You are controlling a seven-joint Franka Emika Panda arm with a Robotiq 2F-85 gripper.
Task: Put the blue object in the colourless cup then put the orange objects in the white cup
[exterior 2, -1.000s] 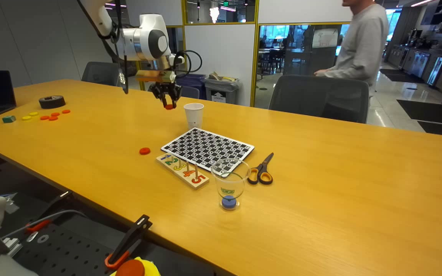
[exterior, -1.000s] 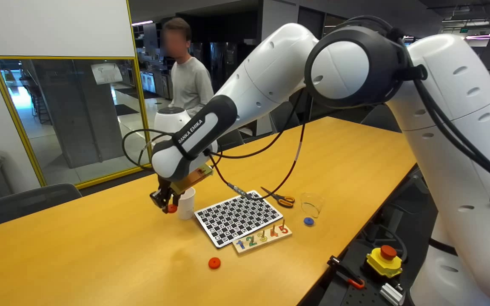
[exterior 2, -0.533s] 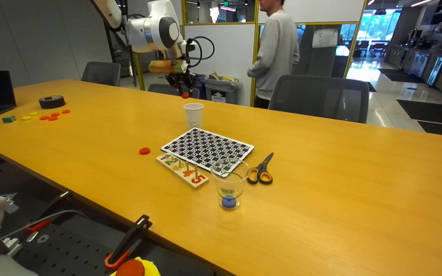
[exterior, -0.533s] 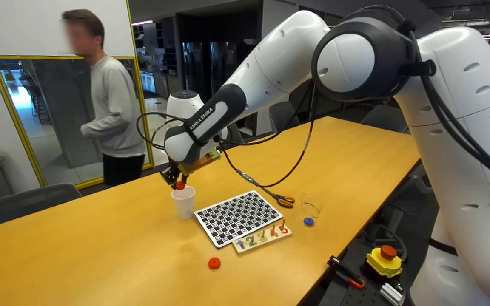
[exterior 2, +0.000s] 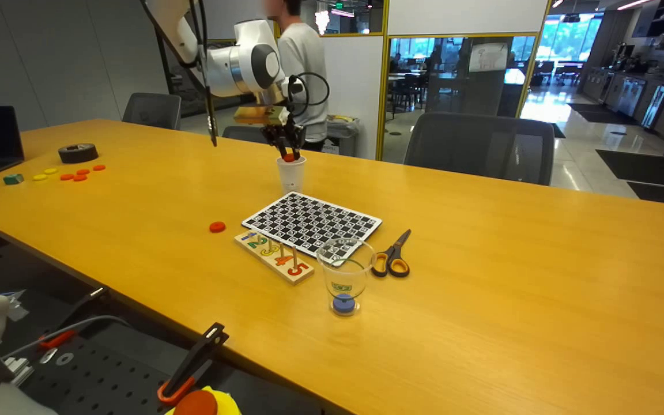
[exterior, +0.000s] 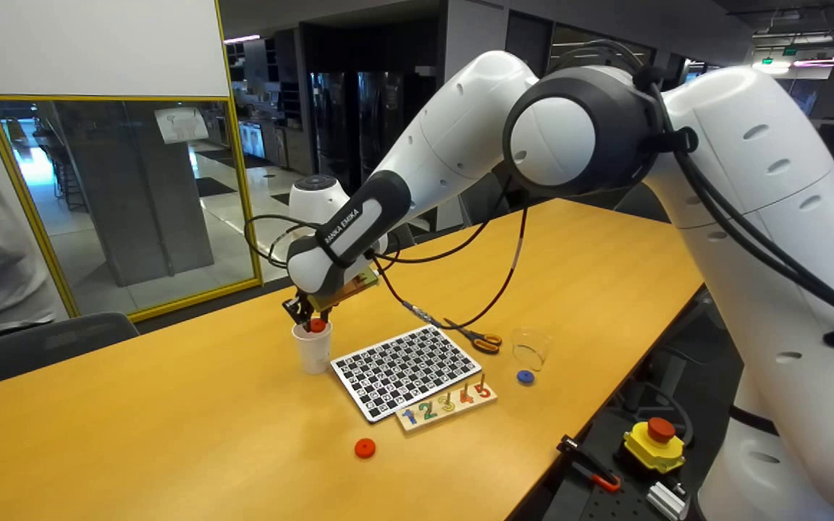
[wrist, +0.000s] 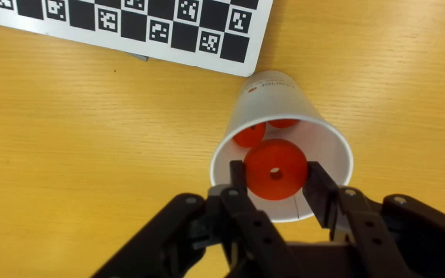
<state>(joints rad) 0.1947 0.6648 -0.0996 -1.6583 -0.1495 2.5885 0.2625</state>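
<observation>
Probably so it drops straight in, the gripper (wrist: 276, 172) clamps an orange disc (wrist: 276, 160) by opposite edges at the mouth of the white cup (wrist: 272, 100), above two more discs (wrist: 249, 136) inside, while the blue disc (exterior 2: 344, 304) already sits in the clear cup (exterior 2: 342, 286).

In an exterior view, I look across the table (exterior: 192, 449), arm (exterior: 591, 123) close at frame right. In an exterior view, I look over the nearby colourless cup (exterior 2: 343, 280) toward the white cup (exterior 2: 292, 176). Both share the checkerboard (exterior 2: 312, 222). The wrist view points into the white cup from close above.
</observation>
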